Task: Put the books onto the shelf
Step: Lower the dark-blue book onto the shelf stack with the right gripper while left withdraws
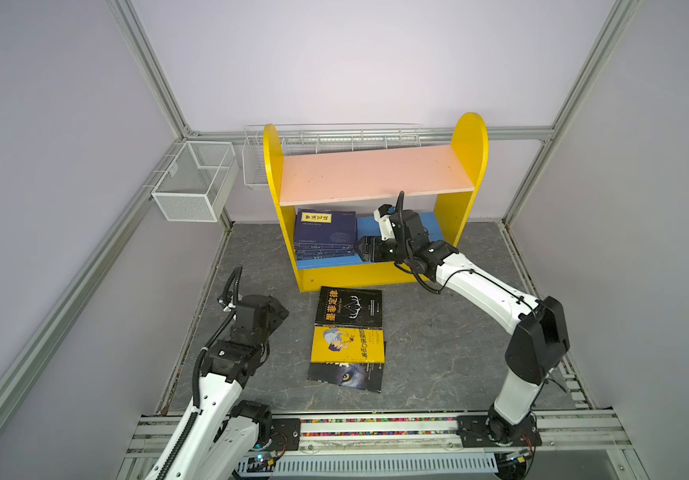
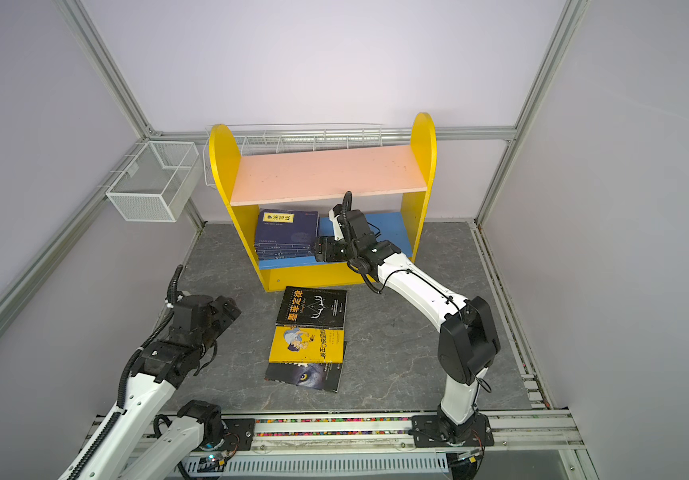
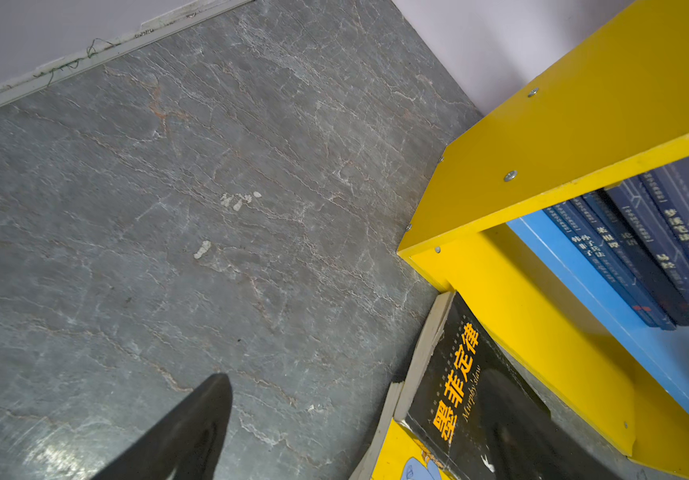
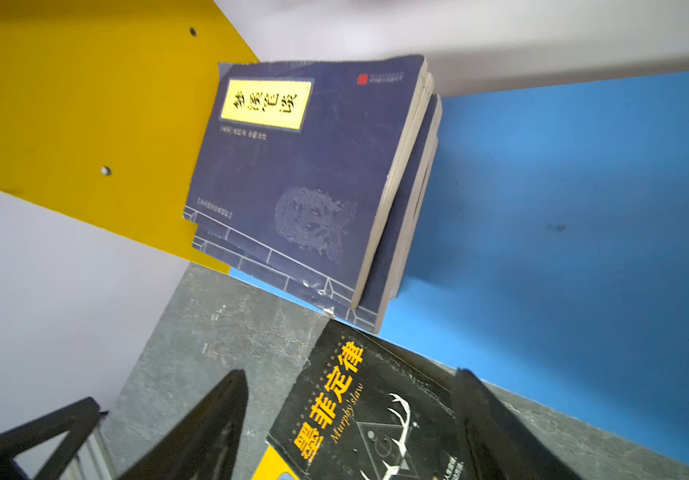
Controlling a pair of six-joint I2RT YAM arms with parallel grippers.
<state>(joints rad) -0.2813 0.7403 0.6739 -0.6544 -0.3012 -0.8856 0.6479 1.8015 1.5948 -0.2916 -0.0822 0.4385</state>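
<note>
**Right hand.** The right hand [image 1: 361, 248] hovers in front of the bottom tier of the small two-tier bookcase with yellow round-topped side panels [image 1: 272, 166]. Its jaws stand apart and hold nothing. The right wrist view shows both fingers [image 4: 218, 415] with only open space between them.

**Surroundings.** Just beside the fingertips lies the stack of navy blue paperbacks with yellow title labels [image 1: 324, 232]. The stack sits on the blue lower board [image 4: 563, 187], pushed against the left side panel. Its upper books sit slightly offset from the lower ones. The pink upper board [image 1: 376, 172] is bare.

**Remaining books.** The bookcase stands at the far edge of the grey stone-patterned desk [image 1: 438, 353]. Three books lie overlapping at mid-desk in front of it:
- the black paperback with orange lettering [image 1: 349, 305], nearest the bookcase base;
- the bright yellow cartoon-cover book [image 1: 347, 345], partly under the black one;
- the dark wolf-eye cover book [image 1: 344, 376], lowest and nearest the front edge.

**Left hand.** The left hand [image 1: 278, 311] hovers near the left edge of the desk, jaws apart and empty.

**Procedure (judged).**
1. The step appears to be clearing the tier and fetching the next book.
2. Draw the right hand straight back from the board's front edge. Keep it clear of the offset page edges.
3. Take the black paperback first, because it lies on top.
4. Grip it where it rides up over the yellow book, so that a finger can get underneath.
</note>
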